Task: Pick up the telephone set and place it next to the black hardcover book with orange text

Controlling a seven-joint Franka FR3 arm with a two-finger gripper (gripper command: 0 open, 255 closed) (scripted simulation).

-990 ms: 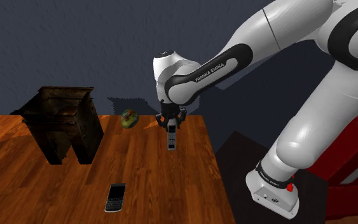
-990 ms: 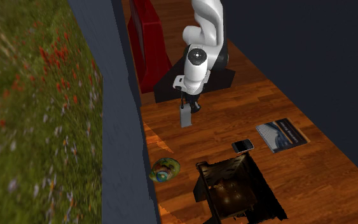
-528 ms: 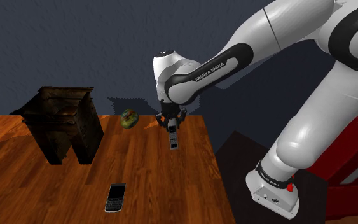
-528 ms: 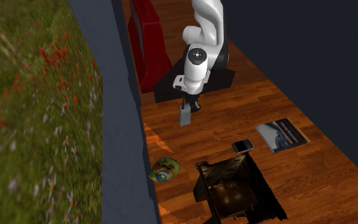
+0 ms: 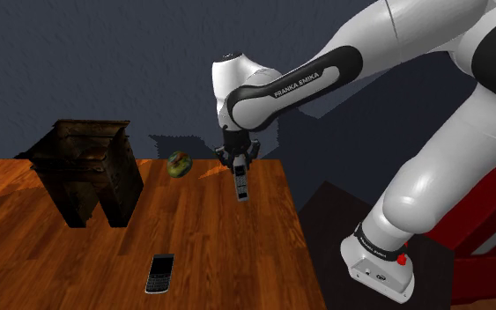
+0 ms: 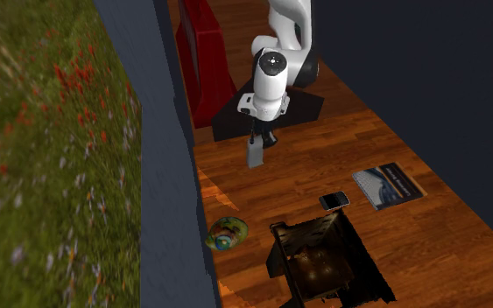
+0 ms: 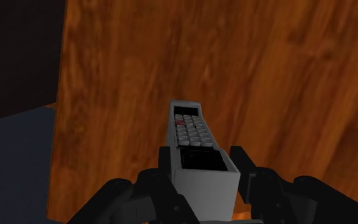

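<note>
The telephone set (image 5: 240, 186) is a grey handset with a keypad and dark screen. It hangs lengthwise from my gripper (image 5: 237, 166), clear above the wooden floor (image 5: 202, 238). The wrist view has the handset (image 7: 195, 153) clasped between both black fingers (image 7: 168, 168). Seen from the second exterior view, the handset (image 6: 255, 155) dangles below the hand (image 6: 257, 131) near the blue wall. The black book with orange text (image 6: 388, 185) lies flat on the floor far toward that view's right.
A dark mobile phone (image 5: 159, 273) lies on the floor, beside the book (image 6: 334, 200). A dark wooden cabinet (image 5: 87, 169) stands nearby, with a round green-and-orange object (image 5: 179, 163) by the wall. A red box (image 6: 202, 61) and my stand's dark base (image 6: 235, 118) sit behind.
The gripper has risen with the handset, lifting it higher above the floor; the handset now tilts slightly. The arm's upper links have shifted upward.
</note>
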